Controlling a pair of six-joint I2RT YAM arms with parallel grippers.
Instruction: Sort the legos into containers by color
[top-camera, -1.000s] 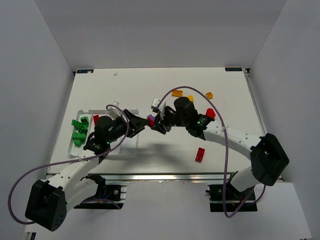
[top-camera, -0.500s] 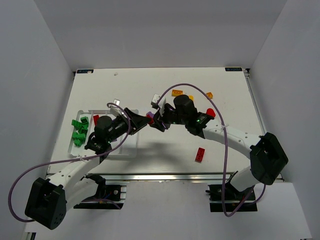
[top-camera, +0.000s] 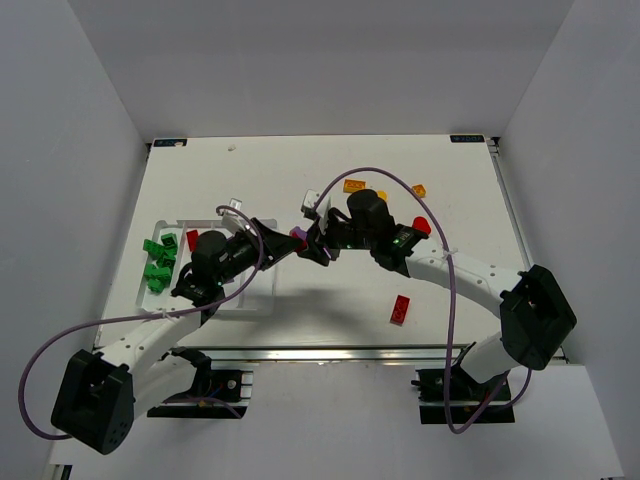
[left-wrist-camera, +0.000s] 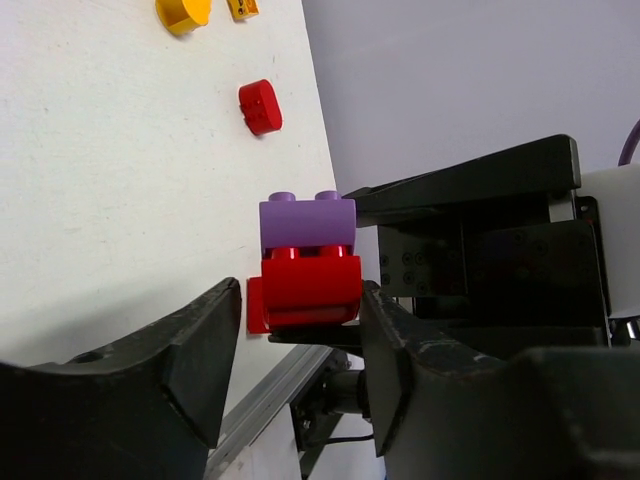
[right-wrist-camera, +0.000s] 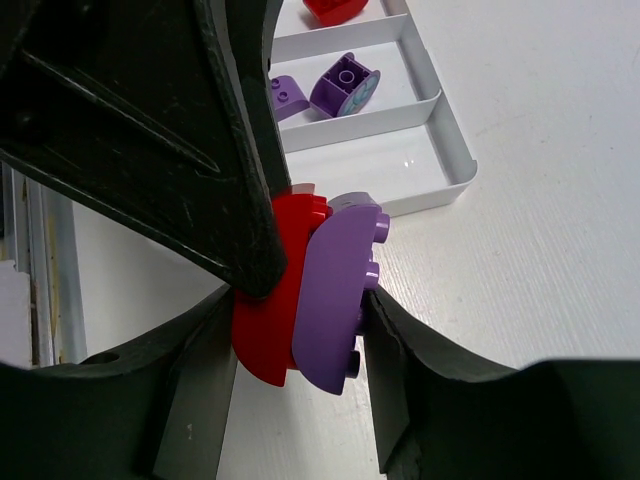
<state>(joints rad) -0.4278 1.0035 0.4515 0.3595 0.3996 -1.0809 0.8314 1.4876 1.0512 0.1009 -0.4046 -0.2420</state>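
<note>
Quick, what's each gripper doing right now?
Left gripper: closing on the red plastic lego brick.
Right gripper: closed on the purple plastic lego brick stuck to that red one.

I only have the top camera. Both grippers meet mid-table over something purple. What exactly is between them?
Observer: The left wrist view shows a two-brick stack: a purple brick sitting on a red brick.
Operator: Who has hold of it?
Observer: The right wrist view shows the right gripper pinching the stack, one finger on red and one on purple. The left gripper appears to close on the red brick's sides only.
Operator: Any purple in the tray yet?
Observer: Yes. The right wrist view shows two purple pieces in one compartment of the tray, with a red piece in the next.
</note>
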